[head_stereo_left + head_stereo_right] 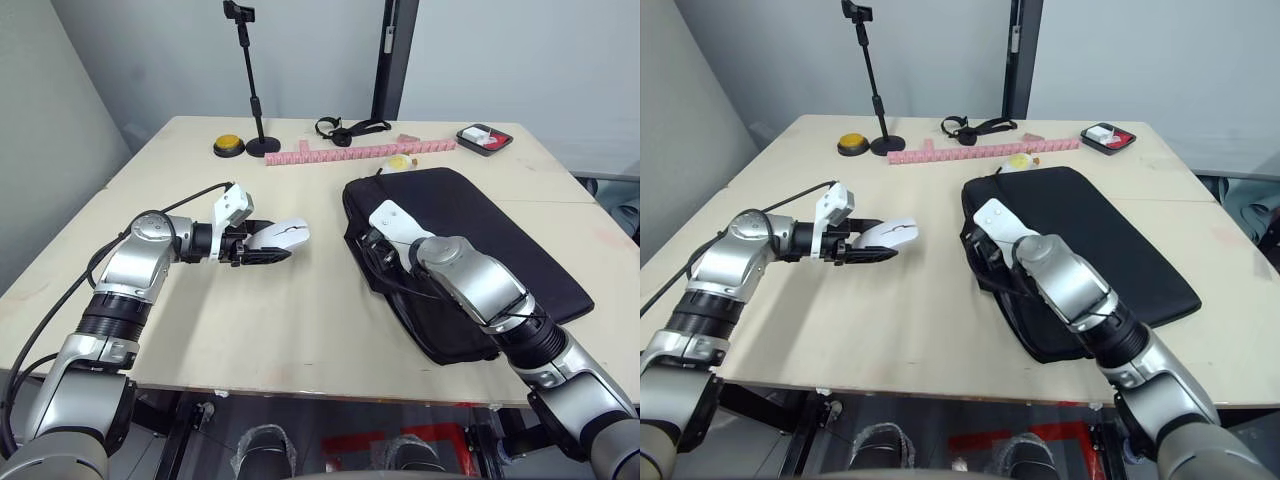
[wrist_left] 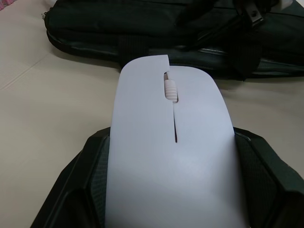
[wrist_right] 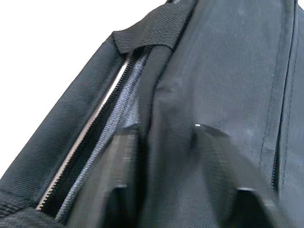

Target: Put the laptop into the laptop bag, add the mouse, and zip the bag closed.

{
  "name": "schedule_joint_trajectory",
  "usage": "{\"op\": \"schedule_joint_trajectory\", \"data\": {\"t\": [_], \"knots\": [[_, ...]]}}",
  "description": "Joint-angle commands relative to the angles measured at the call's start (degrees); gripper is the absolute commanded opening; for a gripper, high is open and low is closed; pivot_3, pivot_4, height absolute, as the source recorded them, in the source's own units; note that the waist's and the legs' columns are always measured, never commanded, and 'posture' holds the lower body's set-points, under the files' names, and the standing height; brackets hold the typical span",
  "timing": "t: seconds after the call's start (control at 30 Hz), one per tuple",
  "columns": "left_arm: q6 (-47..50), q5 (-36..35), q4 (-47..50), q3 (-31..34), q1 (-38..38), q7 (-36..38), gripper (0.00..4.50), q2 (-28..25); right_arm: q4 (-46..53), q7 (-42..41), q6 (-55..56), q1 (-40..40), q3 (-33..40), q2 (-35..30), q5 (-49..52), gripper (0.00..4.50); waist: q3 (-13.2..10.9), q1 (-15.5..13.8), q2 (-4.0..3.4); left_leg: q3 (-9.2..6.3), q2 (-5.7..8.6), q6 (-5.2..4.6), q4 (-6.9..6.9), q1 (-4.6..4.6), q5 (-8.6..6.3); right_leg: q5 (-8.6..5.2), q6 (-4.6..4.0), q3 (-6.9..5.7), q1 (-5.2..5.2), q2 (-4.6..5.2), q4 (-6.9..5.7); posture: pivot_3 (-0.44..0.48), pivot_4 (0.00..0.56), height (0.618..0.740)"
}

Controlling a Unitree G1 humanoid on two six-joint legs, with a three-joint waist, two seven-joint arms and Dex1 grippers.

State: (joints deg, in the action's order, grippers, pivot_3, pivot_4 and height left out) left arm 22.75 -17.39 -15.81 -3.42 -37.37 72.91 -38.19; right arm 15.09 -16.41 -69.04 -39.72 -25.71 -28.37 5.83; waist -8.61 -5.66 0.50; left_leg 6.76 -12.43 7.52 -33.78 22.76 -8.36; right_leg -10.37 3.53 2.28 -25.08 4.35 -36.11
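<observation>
The white mouse [image 1: 285, 233] is held off the table in my left gripper [image 1: 272, 246], a hand's width left of the laptop bag. Its black fingers [image 2: 90, 175] are shut against both sides of the mouse, whose scroll wheel points at the bag. The black laptop bag [image 1: 490, 235] lies flat at centre right with its zipper open along its left edge. My right gripper [image 1: 374, 252] is at that edge, its fingers [image 3: 118, 161] closing on a fold of the bag's top fabric beside the open zipper [image 3: 85, 137]. The laptop is hidden.
Along the far side of the table stand a black phone stand [image 1: 252, 90], a yellow button [image 1: 229, 146], a pink strip [image 1: 360, 152], a black strap [image 1: 345, 128] and a small red and black tray [image 1: 485, 138]. Bare tabletop [image 1: 300, 320] lies in front of the mouse.
</observation>
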Motion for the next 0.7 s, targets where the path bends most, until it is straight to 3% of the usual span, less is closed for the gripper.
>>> {"op": "schedule_joint_trajectory", "data": {"t": [0.03, 0.1, 0.33, 0.47, 0.7], "knots": [[-0.3, -0.9, 0.9, 0.8, -0.1, -0.3, 2.85, 0.4, -0.8, -1.1, -1.0, 0.0, -0.2, -1.0, -1.2, 0.37, 0.0, 0.0, 0.00, 0.00, 0.00, 0.00, -0.01, 0.00, 0.00, 0.00, 0.01, 0.00, 0.01, 0.00, -0.01, 0.000, 0.150, 0.739], [-0.2, -0.9, 0.7, 0.7, -0.4, -0.2, 2.85, 0.7, -0.3, -1.6, -1.7, -0.4, 0.7, -0.6, -1.2, 0.04, 0.0, 0.1, 0.00, 0.00, 0.00, 0.01, -0.04, -0.01, 0.01, 0.02, 0.02, 0.01, 0.01, 0.01, -0.03, 0.000, 0.150, 0.739], [-0.6, -0.6, -0.7, 0.0, -1.7, 0.1, 2.85, 1.7, 2.8, -4.6, -8.2, -3.5, 11.3, 2.8, 3.6, 0.04, 0.0, 0.0, -0.01, 0.00, 0.00, 0.02, -0.03, 0.06, 0.03, 0.02, 0.03, 0.00, -0.05, 0.00, -0.02, 0.000, 0.150, 0.739], [-1.3, -0.1, -2.0, -0.7, -2.5, 0.5, 2.85, 2.8, 2.7, -9.1, -16.2, -10.8, 28.9, 6.6, 11.4, 0.04, 0.0, 0.2, -0.05, 0.00, -0.02, 0.01, -0.01, 0.13, 0.03, 0.02, 0.03, 0.00, -0.18, -0.04, -0.03, 0.000, 0.150, 0.739], [-2.4, 0.5, -3.5, -1.7, -3.3, 0.7, 2.85, 3.8, -3.6, -11.8, -23.2, -19.1, 50.3, 7.0, 17.7, 0.04, 0.0, 0.1, -0.06, 0.03, -0.06, 0.00, 0.11, 0.16, 0.04, 0.01, 0.01, -0.01, -0.24, -0.08, 0.03, 0.000, 0.150, 0.739]]}}
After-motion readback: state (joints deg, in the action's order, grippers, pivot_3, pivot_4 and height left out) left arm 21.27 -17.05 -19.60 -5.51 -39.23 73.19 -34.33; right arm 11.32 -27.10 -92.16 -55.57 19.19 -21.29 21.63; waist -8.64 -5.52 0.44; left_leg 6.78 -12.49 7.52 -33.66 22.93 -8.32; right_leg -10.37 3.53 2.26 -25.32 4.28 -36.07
